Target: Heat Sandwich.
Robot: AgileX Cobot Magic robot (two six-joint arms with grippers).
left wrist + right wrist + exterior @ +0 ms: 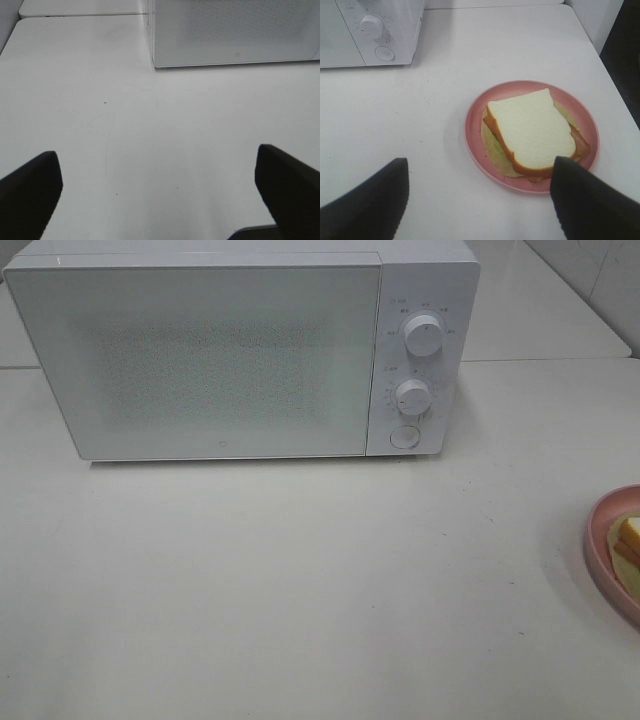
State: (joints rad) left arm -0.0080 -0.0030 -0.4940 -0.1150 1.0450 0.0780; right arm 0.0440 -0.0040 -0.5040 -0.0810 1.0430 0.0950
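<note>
The sandwich (pixel 530 130), white bread with an orange-brown crust and pale filling, lies on a round pink plate (pixel 475 122). In the exterior high view only a sliver of the sandwich (pixel 630 540) and the plate (pixel 598 545) shows at the right edge. My right gripper (pixel 480 200) hovers open just short of the plate, nothing between its fingers. My left gripper (pixel 160 190) is open over bare table, in front of the microwave's lower left corner. The white microwave (pixel 240 350) stands at the back with its door shut. Neither arm appears in the exterior high view.
The microwave has two knobs (pixel 424 337) (pixel 412 396) and a round button (pixel 404 436) on its right panel. The white table (pixel 300 590) stretches in front of it. The table's right edge (pixel 615 85) runs close past the plate.
</note>
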